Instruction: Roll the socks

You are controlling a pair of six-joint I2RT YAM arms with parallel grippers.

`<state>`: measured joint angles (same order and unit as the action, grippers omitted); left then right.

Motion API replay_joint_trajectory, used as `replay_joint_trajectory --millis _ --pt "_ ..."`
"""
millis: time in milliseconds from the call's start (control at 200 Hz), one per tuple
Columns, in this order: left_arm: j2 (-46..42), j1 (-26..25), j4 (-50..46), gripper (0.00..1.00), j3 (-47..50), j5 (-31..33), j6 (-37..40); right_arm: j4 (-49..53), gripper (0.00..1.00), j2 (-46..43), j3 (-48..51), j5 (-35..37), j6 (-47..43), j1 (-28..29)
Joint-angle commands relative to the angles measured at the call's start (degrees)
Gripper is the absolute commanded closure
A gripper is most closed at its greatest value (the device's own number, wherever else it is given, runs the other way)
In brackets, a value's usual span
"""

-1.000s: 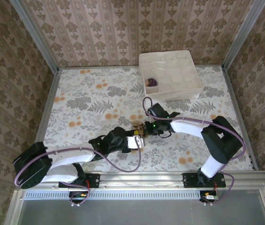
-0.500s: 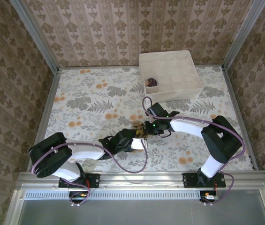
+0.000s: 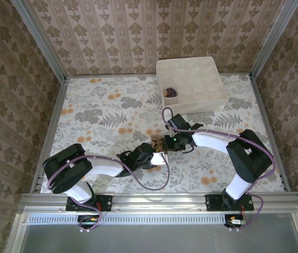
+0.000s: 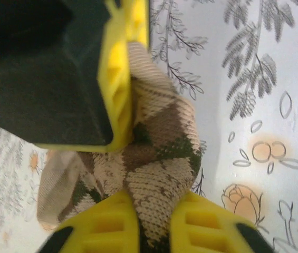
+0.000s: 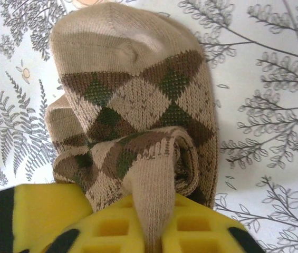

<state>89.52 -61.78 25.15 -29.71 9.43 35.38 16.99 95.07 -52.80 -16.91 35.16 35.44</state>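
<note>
The brown-tan argyle sock [image 3: 158,145] lies bunched on the floral tablecloth between both arms. My left gripper [image 4: 154,224] is shut on a fold of the argyle sock [image 4: 159,153] from the near left. My right gripper [image 5: 154,232] is shut on the tan cuff edge of the argyle sock [image 5: 133,105], which is rolled into a lump with its open cuff facing the jaws. In the left wrist view the right gripper's yellow fingers [image 4: 119,79] press against the sock from above. The dark purple sock [image 3: 170,93] sits rolled in a cell of the divider box.
The white cardboard divider box [image 3: 212,100] with many small cells stands at the back right of the table. Patterned walls close in the back and sides. A metal rail [image 3: 159,200] runs along the near edge by the arm bases.
The left arm has swung in towards the middle, its elbow folding closer to the base, while its gripper stays on the sock. The right gripper has shifted slightly.
</note>
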Motion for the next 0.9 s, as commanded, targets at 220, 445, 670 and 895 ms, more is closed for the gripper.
replay_joint_trajectory --millis 220,445,670,895 --pt "-2.0 6.6 -5.4 1.0 2.8 -14.5 -22.6 4.2 0.56 -8.8 2.7 0.1 2.1 -0.6" --pt "-2.6 14.6 -0.4 1.0 6.5 -28.3 -34.1 2.3 0.52 -13.9 5.0 3.5 3.6 -0.8" --pt "-1.2 22.6 3.5 1.0 7.1 -38.4 -41.7 -2.1 0.49 -13.4 6.3 3.2 5.6 -0.8" --pt "3.7 28.1 6.9 1.0 6.1 -47.5 -46.6 -8.6 0.48 -8.7 5.4 1.2 7.4 -0.3"
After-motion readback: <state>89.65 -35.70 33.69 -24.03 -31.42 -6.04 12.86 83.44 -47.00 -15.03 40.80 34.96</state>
